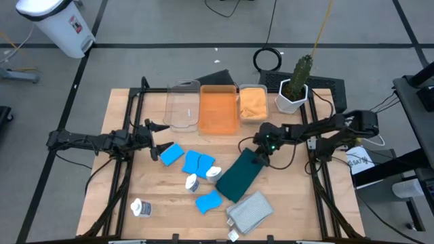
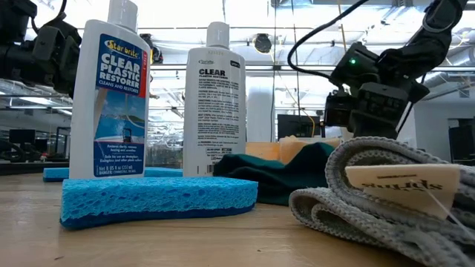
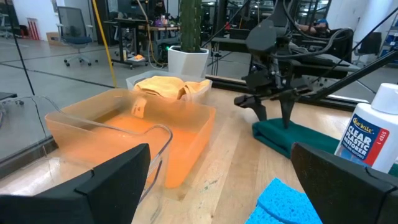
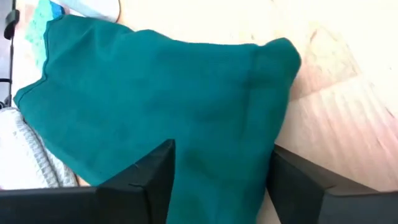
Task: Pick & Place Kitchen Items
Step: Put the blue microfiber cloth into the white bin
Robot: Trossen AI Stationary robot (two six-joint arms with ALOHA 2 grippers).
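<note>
Left gripper (image 1: 157, 137), fingers spread, empty, waiting well left of the green cloth (image 1: 241, 175), just beside the nearest blue sponge (image 1: 171, 154). Sponges and three white bottles (image 1: 192, 182), loose on the table left of the cloth. Green cloth, folded, flat on the wood between sponges and grey cloth (image 1: 249, 210). Right gripper (image 1: 260, 154), jaws half open and closing, down on the cloth's far end nearest the orange bin (image 1: 218, 108). Step judged: pinching the cloth; best to drop straight, straddle a thick fold, close fully, lift clear of the grey cloth
</note>
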